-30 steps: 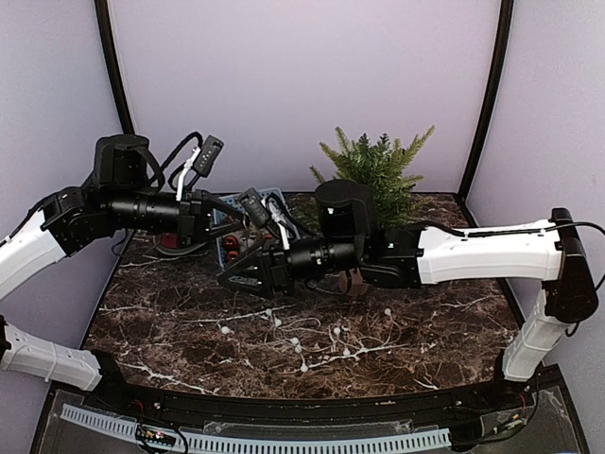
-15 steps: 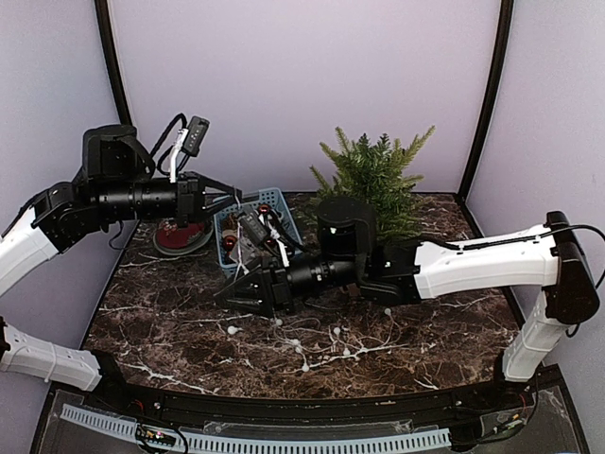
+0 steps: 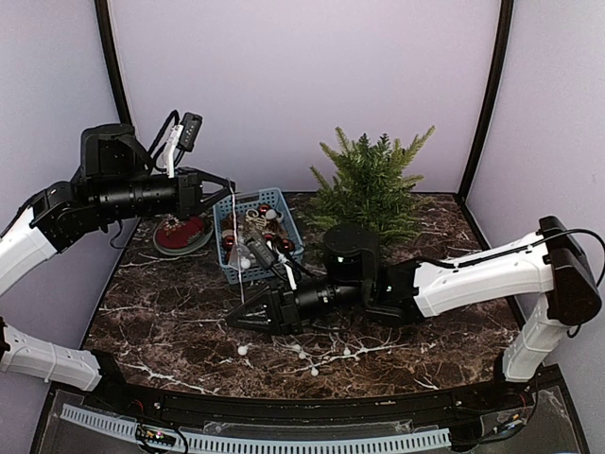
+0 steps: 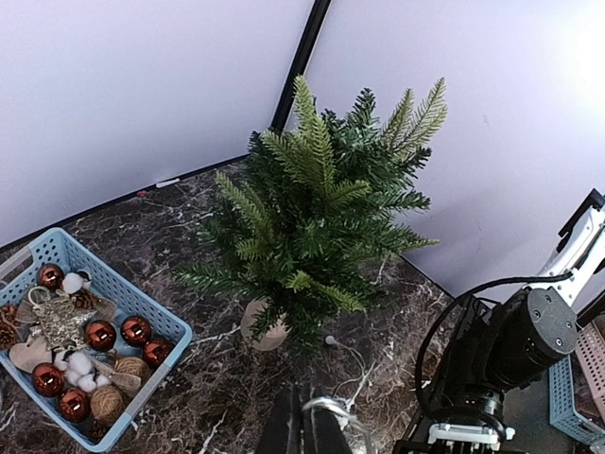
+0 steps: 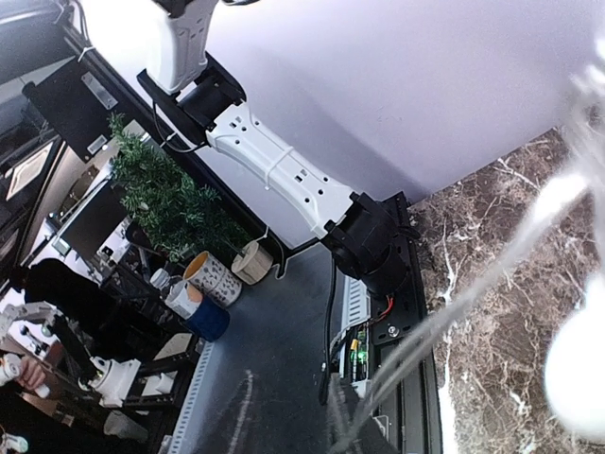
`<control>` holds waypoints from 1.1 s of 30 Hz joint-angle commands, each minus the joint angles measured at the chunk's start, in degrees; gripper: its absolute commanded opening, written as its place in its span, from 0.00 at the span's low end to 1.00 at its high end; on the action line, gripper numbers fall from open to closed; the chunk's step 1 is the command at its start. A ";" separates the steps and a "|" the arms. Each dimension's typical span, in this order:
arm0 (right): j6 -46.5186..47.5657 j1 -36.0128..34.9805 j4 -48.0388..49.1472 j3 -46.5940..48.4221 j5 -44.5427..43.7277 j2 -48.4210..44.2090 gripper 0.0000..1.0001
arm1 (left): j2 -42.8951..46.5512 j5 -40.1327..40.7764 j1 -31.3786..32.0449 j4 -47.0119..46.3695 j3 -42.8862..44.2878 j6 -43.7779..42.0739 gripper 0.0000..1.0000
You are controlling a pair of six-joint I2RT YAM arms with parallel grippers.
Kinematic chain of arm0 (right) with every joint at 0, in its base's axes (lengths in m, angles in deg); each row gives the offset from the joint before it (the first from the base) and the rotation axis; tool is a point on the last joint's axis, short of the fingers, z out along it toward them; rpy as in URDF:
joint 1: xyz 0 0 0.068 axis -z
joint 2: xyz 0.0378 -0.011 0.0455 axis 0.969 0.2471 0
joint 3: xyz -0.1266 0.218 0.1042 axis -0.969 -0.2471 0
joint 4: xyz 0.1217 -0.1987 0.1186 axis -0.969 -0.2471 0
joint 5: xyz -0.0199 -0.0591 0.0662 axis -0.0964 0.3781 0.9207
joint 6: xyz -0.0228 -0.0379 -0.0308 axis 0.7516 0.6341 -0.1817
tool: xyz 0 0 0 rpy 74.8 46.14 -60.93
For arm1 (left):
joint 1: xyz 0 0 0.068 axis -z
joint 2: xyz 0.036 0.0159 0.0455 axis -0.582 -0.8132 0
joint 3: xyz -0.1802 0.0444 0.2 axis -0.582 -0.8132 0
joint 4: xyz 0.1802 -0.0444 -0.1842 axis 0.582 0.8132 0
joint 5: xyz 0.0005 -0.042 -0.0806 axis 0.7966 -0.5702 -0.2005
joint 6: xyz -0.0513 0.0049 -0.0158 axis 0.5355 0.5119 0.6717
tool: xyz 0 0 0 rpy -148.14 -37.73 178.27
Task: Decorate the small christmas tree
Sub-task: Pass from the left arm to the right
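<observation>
A small christmas tree (image 4: 312, 227) with bushy deep green needles, lighter yellow-green at the tips, on a pale tan wooden cylinder base (image 4: 265, 328). A light blue plastic lattice basket (image 4: 123, 281) holds glossy copper-red round baubles (image 4: 101, 334), white fluffy balls (image 4: 87, 380) and beige twine balls (image 4: 106, 402). The dark brown marble tabletop (image 3: 170, 331) is veined in white, with a string of white beads (image 3: 302, 348) on it. Pale lilac walls (image 3: 302, 85), black corner posts (image 3: 487, 95). A red round dish (image 3: 184, 235). Both robot arms (image 3: 482, 265) are white and black

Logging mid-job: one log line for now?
left gripper: shut on bead string | right gripper: low by string, grip unclear | tree: bare
</observation>
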 commanded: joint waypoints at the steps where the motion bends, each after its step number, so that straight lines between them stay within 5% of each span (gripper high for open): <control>1: -1.21 -0.34 4.02 -2.86 -2.74 -3.79 0.15 | 2.33 4.29 -0.94 1.20 2.15 -0.13 0.00; 6: -0.95 -0.35 2.32 -5.50 -6.41 -7.17 0.00 | 3.78 5.12 -3.47 2.60 1.28 0.02 0.00; 24: -0.42 0.14 -6.35 -14.47 -21.07 -21.24 0.00 | 6.63 6.11 -8.65 6.04 -2.21 -1.19 0.00; 33: 0.86 0.16 -19.59 -8.91 -28.73 -24.04 0.00 | 8.41 -10.16 -8.65 0.23 -13.31 -6.14 0.00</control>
